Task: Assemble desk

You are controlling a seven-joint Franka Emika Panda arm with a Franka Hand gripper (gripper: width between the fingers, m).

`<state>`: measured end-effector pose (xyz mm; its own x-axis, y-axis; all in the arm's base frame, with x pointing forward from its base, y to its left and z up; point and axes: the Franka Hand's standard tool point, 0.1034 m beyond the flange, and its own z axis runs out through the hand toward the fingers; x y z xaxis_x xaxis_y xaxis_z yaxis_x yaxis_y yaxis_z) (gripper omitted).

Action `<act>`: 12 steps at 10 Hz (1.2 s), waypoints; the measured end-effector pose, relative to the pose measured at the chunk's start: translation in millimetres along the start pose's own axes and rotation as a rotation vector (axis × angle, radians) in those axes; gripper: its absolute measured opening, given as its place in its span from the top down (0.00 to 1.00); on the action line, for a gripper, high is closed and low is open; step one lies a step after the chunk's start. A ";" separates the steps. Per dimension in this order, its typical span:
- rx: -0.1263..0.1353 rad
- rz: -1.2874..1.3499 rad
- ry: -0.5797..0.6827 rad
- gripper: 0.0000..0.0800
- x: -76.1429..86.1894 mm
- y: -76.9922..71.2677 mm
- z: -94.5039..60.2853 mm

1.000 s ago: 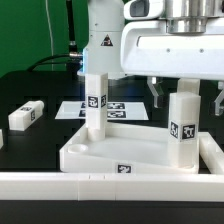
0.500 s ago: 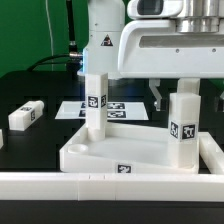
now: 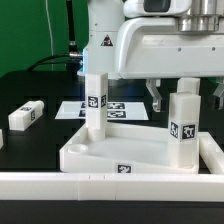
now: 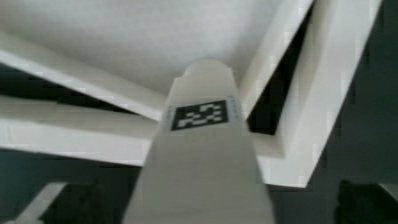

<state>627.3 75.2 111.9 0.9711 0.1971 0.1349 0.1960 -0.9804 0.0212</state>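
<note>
Robotics lab bench.
Shown by a white robot arm (image 3: 104, 30) over a black table (image 3: 40, 88), the marker board (image 3: 124, 107), a tag-bearing desk slab (image 3: 90, 160), green backdrop (image 3: 25, 30), hanging cable (image 3: 71, 30).

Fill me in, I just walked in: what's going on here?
A robot arm is assembling a white desk. The slab carries three upright legs: the left leg and the two right legs, in the exterior view. The hand hangs open around the front right leg's top, not gripping. A fourth leg lies loose beside the slab.
</note>
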 end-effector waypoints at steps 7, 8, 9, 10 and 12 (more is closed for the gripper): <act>-0.001 0.038 0.000 0.64 0.1 3.0 0.7; 0.002 0.088 0.001 0.64 0.0 3.9 0.7; 0.012 0.258 0.001 0.64 -0.2 3.3 0.8; 0.018 0.379 -0.001 0.64 -0.4 3.3 0.9; 0.032 0.569 -0.003 0.64 -0.3 4.1 0.9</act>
<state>627.9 71.1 111.1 0.9252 -0.3619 0.1137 -0.3541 -0.9314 -0.0840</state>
